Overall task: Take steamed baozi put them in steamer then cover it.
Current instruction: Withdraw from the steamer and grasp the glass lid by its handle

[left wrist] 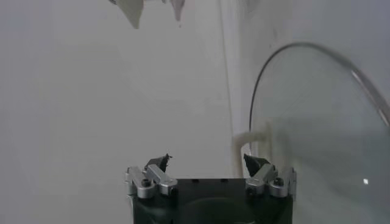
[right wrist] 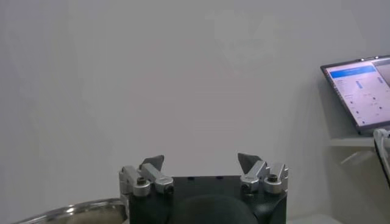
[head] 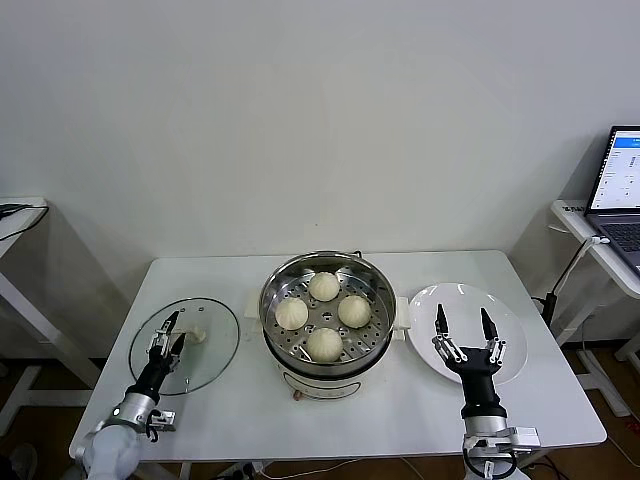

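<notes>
The steamer (head: pixel 370 285), a shiny steel pot with a perforated tray, stands mid-table with several steamed baozi (head: pixel 323 286) resting in it. The cover (head: pixel 215 352), a clear glass lid, lies flat on the table left of the pot, and its white handle (head: pixel 197 335) shows beside my left gripper (head: pixel 170 333). That gripper hovers open over the lid, holding nothing. In the left wrist view the cover (left wrist: pixel 304 109) shows at the right side, beside the open left gripper (left wrist: pixel 207 161). My right gripper (head: pixel 463 320) stands open and empty above a white plate.
The white plate (head: pixel 515 350) lies right of the pot, bare. A laptop (head: pixel 625 185) sits on a side table at the far right and another side table (head: pixel 20 212) stands at the far left. The pot's rim (right wrist: pixel 79 213) shows beside the right gripper (right wrist: pixel 201 162).
</notes>
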Tool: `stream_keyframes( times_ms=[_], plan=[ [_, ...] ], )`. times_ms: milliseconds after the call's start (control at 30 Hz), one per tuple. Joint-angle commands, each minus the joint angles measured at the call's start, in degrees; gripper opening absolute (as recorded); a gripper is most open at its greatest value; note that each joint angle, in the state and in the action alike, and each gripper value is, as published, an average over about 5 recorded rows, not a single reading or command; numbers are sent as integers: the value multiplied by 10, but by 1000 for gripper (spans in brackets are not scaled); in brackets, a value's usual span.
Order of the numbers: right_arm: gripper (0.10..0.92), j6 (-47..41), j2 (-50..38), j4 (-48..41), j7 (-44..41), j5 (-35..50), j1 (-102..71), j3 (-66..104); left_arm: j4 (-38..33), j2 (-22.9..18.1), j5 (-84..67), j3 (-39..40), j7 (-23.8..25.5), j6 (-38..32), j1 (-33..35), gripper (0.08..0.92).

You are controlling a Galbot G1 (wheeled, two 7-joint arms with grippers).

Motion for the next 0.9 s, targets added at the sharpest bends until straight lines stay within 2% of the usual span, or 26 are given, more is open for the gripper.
stream_keyframes(
  times_ms=[33,400,500,900],
  plan=[
    [823,3,2,-5,1,-4,1,-1,34,-3,16,1,-2,6,-37,823],
    [823,9,3,-15,-1,-10,5,0,56,-8,16,8,6,12,-56,814],
    [823,11,3,-16,-1,-11,6,0,66,-9,16,8,6,12,-60,756],
    [823,15,6,-29,0,-15,14,-3,59,-10,16,10,3,13,-54,411]
  ],
)
